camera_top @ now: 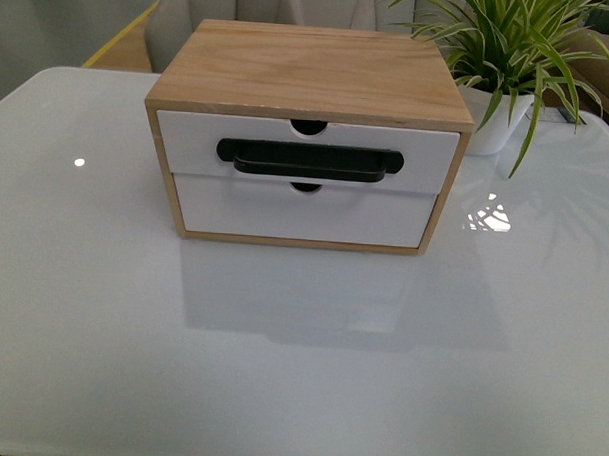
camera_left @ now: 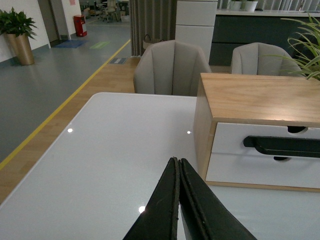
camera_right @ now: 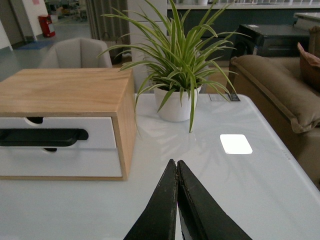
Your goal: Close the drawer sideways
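Left hand (camera_left: 178, 165), fingers pressed together and holding nothing, hangs above the tabletop (camera_top: 101, 311) off the left end of the wooden cabinet (camera_top: 310, 68); right hand (camera_right: 176, 167), likewise pinched flat and empty, hangs off the cabinet's right end. Neither hand touches the cabinet, and neither appears in the front view. One cabinet stands near the middle of the tabletop, carrying two white fronts stacked one above the other. The upper one is the drawer (camera_top: 188, 139), with one wide black bar handle (camera_top: 309, 158) and a half-round notch in its top edge; it sits in the cabinet's upper bay, its front standing slightly forward of the frame. The lower front (camera_top: 305, 213) bears no handle, only a small notch. One potted plant (camera_top: 511, 55) in a white pot stands on the tabletop just behind the cabinet's right rear corner, its leaves arching over that end. Two grey chairs (camera_left: 172, 67) stand beyond the far edge of the tabletop, and one brown sofa (camera_right: 280, 90) lies to its right.
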### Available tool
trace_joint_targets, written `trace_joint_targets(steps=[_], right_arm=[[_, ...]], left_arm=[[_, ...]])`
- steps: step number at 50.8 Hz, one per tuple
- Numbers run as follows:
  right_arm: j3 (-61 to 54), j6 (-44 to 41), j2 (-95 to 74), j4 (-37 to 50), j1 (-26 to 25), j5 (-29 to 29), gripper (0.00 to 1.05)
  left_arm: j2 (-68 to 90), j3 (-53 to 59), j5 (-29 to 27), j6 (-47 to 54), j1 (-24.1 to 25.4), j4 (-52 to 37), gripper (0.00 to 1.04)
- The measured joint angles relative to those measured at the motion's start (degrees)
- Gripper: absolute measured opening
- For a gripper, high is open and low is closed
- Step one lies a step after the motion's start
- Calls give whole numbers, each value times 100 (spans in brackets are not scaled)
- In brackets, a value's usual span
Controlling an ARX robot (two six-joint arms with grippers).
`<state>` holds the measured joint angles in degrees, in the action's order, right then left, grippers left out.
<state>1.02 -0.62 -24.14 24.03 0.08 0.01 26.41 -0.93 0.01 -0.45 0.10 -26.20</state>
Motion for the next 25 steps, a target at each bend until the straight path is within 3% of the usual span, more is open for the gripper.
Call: trace_joint_targets(steps=[25], right_arm=[[0, 0, 1257, -1241, 0, 0, 2]], left_arm=[[-1373, 0, 0, 0, 0, 1342, 2]])
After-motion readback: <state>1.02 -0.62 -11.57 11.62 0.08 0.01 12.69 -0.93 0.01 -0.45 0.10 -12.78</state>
